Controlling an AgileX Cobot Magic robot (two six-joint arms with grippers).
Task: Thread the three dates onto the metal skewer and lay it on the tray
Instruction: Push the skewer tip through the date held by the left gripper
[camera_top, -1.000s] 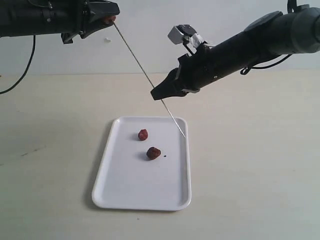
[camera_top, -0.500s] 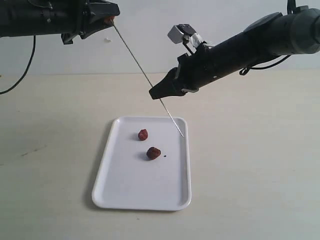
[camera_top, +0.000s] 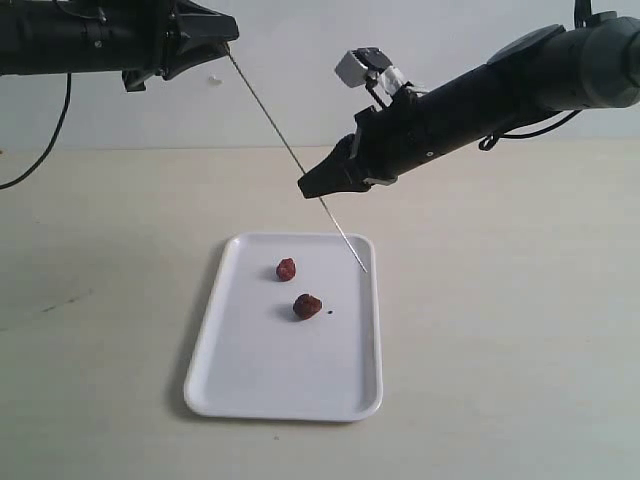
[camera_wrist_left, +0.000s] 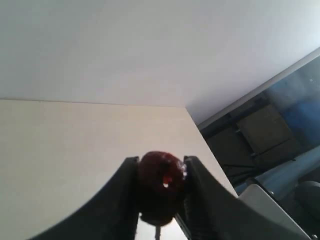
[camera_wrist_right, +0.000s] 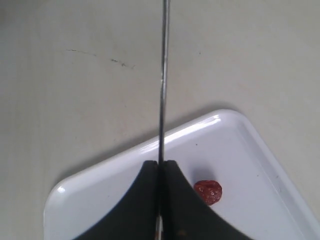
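Three dates: one date (camera_top: 287, 269) and a second date (camera_top: 307, 306) lie on the lone tray (camera_top: 232, 388), clear of every table (camera_top: 520, 350) edge, the third date (camera_wrist_left: 160, 189) pinched in the left gripper (camera_top: 224, 36). The right gripper (camera_top: 309, 187) clamps the one skewer (camera_top: 272, 122), slanting down over the tray

Beige tabletop (camera_top: 500, 350) lies below the right claw (camera_top: 304, 188); a faint dark scuff (camera_wrist_right: 120, 62) marks it ahead of that claw. Pale wall (camera_top: 300, 60) stands behind the left claw (camera_wrist_left: 161, 161); dim, blurred fixtures (camera_wrist_left: 270, 135) show beyond its tips.
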